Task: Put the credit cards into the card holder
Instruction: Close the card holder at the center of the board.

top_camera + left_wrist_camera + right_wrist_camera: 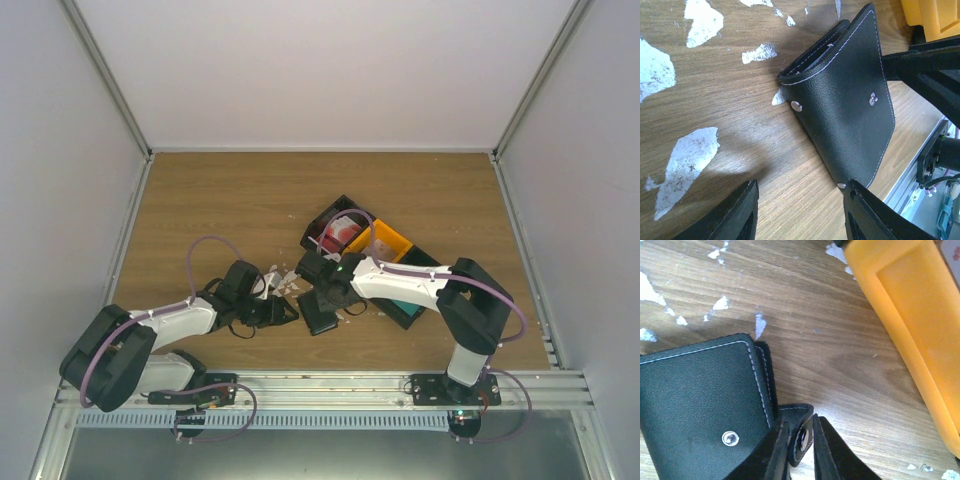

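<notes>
Two things are lost in the overhead view: your arms cover much of the card holder point(322, 314), and both sets of fingertips merge with it into one dark knot. From there you can tell only that it lies on the table point(220, 200), toward the front, between the two grippers. The credit cards point(340, 235) show only as a red-and-white patch in the black bin point(320, 220) behind it.

The right wrist camera settles what the top one cannot. Your right gripper point(801, 432) is pinched narrow on the holder's snap flap, the case is cut off at the frame's left edge, and the orange bin point(905, 315) stands well apart.

The left wrist view shows your left gripper point(800, 186) spread wide and holding nothing. The holder's lower corner is just beside one finger, with white scraps point(687, 155) scattered around. The holder's inside is mostly hidden in every view.
</notes>
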Tool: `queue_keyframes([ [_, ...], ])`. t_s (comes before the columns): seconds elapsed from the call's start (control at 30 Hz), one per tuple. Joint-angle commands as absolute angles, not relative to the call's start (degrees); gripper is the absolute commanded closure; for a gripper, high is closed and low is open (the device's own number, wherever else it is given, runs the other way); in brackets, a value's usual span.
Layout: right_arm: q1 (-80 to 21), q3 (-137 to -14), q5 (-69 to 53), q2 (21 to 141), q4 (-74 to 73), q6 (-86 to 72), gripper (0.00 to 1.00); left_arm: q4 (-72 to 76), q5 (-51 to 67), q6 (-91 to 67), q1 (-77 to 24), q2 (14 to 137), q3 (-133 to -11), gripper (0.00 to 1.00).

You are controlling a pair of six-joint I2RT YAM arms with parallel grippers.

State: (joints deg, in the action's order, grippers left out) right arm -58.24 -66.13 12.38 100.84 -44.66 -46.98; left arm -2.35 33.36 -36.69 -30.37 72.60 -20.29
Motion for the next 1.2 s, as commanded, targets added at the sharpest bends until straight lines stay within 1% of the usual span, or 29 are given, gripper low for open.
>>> queue_keyframes([
  [0.0, -58.62, -66.62, 12.15, 99.52, -43.32, -47.64, 0.81, -0.17, 33.12, -36.81, -30.5, 72.55, -19.32, 0.51],
  [0.1, -58.62, -66.62, 12.22, 99.36, -43.41, -47.67, 0.8, -0.18, 33.15, -36.78, -30.5, 72.74, -19.34, 0.51],
  [0.13, -58.61, -66.62, 12.26, 99.3, -43.45, -47.74, 0.81, -0.18, 33.26, -36.82, -30.5, 72.7, -19.34, 0.51],
  [0.2, -58.62, -66.54, 12.28, 99.32, -43.42, -47.8, 0.89, -0.18, 33.32, -36.82, -30.5, 72.43, -19.38, 0.51],
  [0.27, -58.61, -66.4, 12.16, 99.24, -43.27, -47.89, 0.91, -0.22, 33.28, -36.82, -30.5, 71.98, -19.32, 0.51],
  [0.33, -58.62, -66.44, 12.09, 99.18, -43.08, -47.98, 0.91, -0.55, 33.16, -36.78, -30.5, 71.41, -19.25, 0.51],
  [0.43, -58.62, -66.45, 11.95, 99.08, -42.89, -47.91, 0.89, -0.74, 33.08, -36.91, -30.5, 71.19, -19.25, 0.51],
  [0.5, -58.62, -66.36, 11.86, 98.89, -42.93, -47.9, 0.83, -0.62, 33.08, -36.95, -30.5, 71.24, -19.25, 0.51],
  [0.53, -58.62, -66.36, 11.87, 98.83, -42.96, -47.9, 0.81, -0.57, 33.11, -37.0, -30.5, 71.25, -19.17, 0.51],
  [0.63, -58.58, -66.31, 11.9, 98.69, -43.06, -47.95, 0.81, -0.48, 33.09, -36.93, -30.5, 71.45, -19.07, 0.51],
  [0.8, -58.62, -65.9, 11.94, 98.16, -42.79, -48.07, 0.85, -0.52, 33.13, -37.0, -30.5, 71.49, -19.12, 0.51],
  [1.0, -58.62, -65.1, 10.95, 98.35, -41.74, -47.51, 0.99, -0.4, 33.08, -37.07, -30.5, 71.33, -18.73, 0.51],
  [1.17, -58.56, -63.58, 9.68, 97.04, -38.85, -46.53, 0.99, -0.17, 33.44, -37.67, -30.57, 71.92, -18.72, 0.51],
])
